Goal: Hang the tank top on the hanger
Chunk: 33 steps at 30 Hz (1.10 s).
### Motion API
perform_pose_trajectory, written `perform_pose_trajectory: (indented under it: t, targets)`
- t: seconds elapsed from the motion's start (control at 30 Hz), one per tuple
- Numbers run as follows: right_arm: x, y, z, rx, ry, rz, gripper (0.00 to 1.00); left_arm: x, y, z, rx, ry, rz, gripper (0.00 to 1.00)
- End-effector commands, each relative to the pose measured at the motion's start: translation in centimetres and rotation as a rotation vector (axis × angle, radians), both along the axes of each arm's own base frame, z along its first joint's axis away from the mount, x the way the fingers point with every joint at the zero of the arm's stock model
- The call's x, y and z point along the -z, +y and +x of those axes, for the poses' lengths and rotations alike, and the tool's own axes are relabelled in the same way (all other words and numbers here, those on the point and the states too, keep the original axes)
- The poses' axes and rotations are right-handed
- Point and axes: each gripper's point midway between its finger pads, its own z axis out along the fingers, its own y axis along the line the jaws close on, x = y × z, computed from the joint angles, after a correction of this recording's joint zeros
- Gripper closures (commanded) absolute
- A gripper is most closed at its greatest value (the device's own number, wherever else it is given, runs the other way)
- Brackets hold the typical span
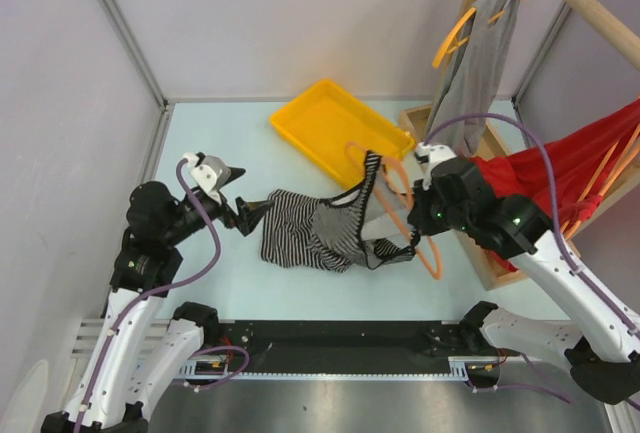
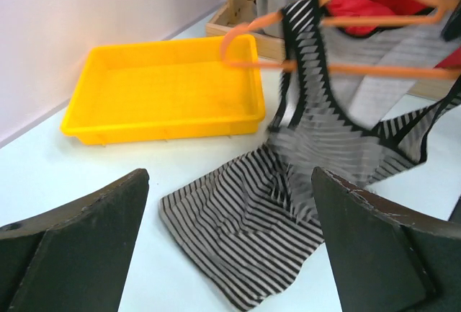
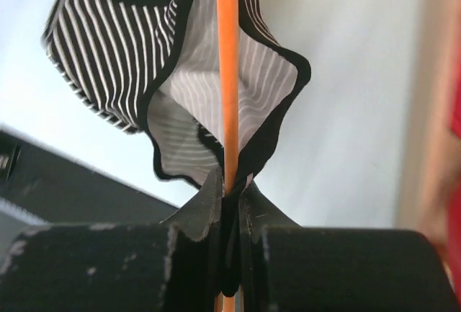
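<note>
Right end effector (image 3: 229, 191) pinching hanger (image 3: 227, 52) bar. Tank top (image 1: 305, 231) partly draped on hanger, rest on counter (image 1: 215, 288). Left end effector (image 1: 243, 195) spread wide beside hem.

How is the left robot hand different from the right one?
The left hand is wide open and holds nothing; the right hand is shut on the orange hanger. The left hand is near the bottom end of the striped tank top; the right hand is by its straps. Both have black fingers.
</note>
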Motion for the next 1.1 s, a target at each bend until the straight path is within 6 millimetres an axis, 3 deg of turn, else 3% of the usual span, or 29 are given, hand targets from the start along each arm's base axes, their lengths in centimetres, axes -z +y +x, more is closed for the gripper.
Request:
perform_pose_trajectory:
  t: [0.0,0.17,0.43,0.63,0.77,1.07]
  targets:
    - [-3.3,-6.8,1.2,0.342,-0.078,-0.04,1.0,-0.9,0.8,0.8,-0.061,-0.033,-0.021,0.01]
    - [-4.8,-11.1,0.8,0.545,-0.095,-0.077,1.0,-1.0,0.9,0.7,-0.065,-0.036,-0.025,0.01]
    - [-6.1,-13.3,-1.3,0.641,-0.081,-0.079,1.0,-1.5,0.8,0.2,-0.056,-0.057,-0.038,0.01]
    - [-7.8,-14.9,-1.7,0.712,-0.122,-0.099,1.0,-1.8,0.7,-0.3,-0.044,-0.068,-0.049,0.01]
    - [-9.7,-16.4,-0.5,0.799,-0.201,-0.141,1.0,-1.8,0.7,-0.4,-0.042,-0.068,-0.052,0.01]
    - [-18.0,-19.1,4.2,1.07,-0.479,-0.164,1.0,-1.7,0.7,-0.4,-0.041,-0.071,-0.056,0.01]
